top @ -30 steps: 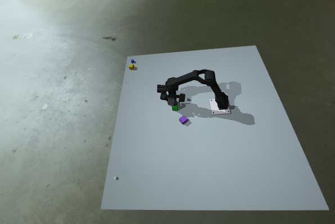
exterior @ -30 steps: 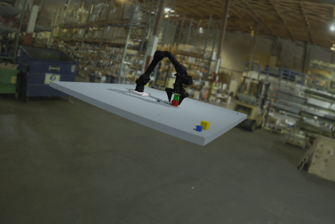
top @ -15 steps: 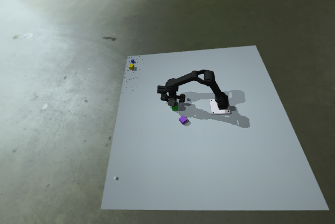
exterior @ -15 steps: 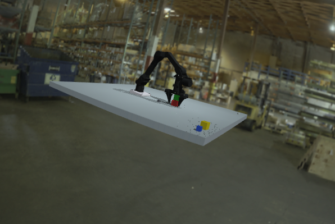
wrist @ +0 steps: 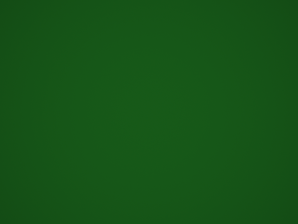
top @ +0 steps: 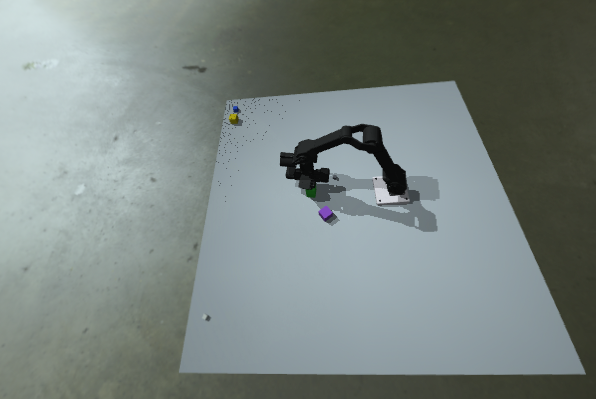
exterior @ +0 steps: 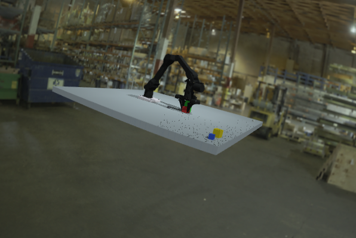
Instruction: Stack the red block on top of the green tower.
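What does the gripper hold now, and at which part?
Cannot be told: the gripper stands low around the red block, but contact is hidden.
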